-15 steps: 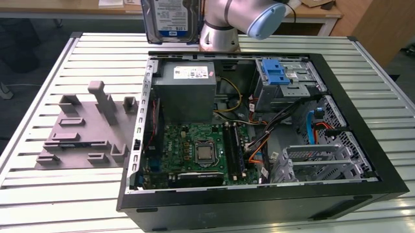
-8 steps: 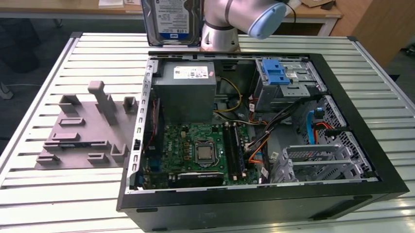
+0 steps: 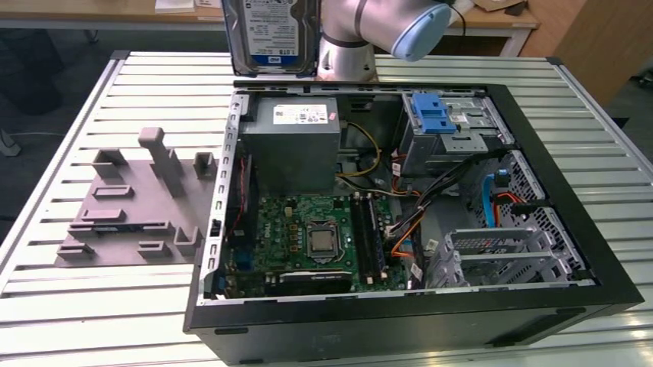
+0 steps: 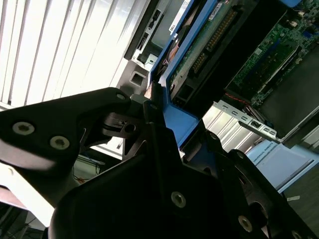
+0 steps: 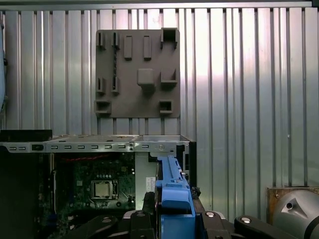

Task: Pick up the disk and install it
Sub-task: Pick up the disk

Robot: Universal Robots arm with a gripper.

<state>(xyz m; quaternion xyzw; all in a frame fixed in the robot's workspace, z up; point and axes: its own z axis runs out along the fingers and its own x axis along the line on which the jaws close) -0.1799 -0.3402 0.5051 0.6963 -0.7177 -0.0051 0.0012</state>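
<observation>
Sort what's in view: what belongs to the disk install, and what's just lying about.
Belongs to the job:
the disk, lifted upright beyond the case
the gripper, shut on it
the open computer case
the drive cage inside it, probably

Just lying about:
the grey fixture plate beside the case
the power supply and the motherboard, fixed in the case

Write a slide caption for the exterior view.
Robot arm holds the disk upright beside an open computer case on a slatted table.
</observation>
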